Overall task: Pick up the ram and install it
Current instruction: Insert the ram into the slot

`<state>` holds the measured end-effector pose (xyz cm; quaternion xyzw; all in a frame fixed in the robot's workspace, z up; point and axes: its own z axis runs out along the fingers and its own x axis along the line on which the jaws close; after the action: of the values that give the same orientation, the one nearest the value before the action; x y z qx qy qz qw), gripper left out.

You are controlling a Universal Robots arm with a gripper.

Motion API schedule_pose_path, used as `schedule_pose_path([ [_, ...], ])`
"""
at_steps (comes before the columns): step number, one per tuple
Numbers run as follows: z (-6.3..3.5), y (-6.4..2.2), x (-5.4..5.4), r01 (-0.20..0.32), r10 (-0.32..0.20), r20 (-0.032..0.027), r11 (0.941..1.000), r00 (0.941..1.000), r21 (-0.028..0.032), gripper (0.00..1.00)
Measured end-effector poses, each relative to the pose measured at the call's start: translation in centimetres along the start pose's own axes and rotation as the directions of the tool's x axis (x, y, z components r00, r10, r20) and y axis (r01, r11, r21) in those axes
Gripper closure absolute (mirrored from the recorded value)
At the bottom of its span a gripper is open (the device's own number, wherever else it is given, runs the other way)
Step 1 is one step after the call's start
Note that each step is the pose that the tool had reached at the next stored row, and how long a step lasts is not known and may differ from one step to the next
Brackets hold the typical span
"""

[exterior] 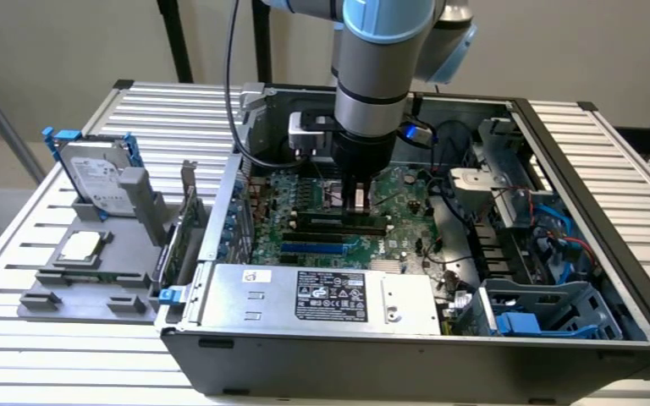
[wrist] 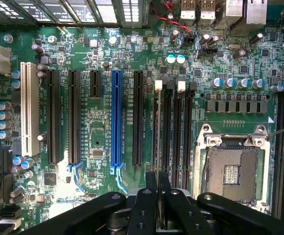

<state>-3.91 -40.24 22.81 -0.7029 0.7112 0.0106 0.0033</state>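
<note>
My gripper (exterior: pixel 357 207) hangs straight down inside the open computer case (exterior: pixel 596 211), just above the motherboard (exterior: pixel 302 245). In the wrist view its black fingers (wrist: pixel 147 196) are pressed close together on the ram (wrist: pixel 158 196), which appears edge-on as a thin sliver between them. The gripper (wrist: pixel 157 176) sits over the near end of the black memory slots (wrist: pixel 174 127), whose white latches (wrist: pixel 157 85) are at the far end. The ram's lower edge and how close it is to a slot are hidden by the fingers.
The open processor socket (wrist: pixel 230 171) lies right beside the memory slots, with a blue slot (wrist: pixel 116 117) and black expansion slots on the other side. The power supply (exterior: pixel 325 296) fills the case's front left in the exterior view. A grey fixture (exterior: pixel 88 279) on the exterior view's left holds a hard drive (exterior: pixel 90 173), a silver chip (exterior: pixel 81 246) and an upright green card (exterior: pixel 179 228).
</note>
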Motion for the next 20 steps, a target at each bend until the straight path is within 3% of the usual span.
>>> schedule_pose_path([
  [20, 0.29, -0.03, -0.07, 0.000, 0.000, -0.0040, 1.0000, 1.0000, 0.0001, 0.87],
])
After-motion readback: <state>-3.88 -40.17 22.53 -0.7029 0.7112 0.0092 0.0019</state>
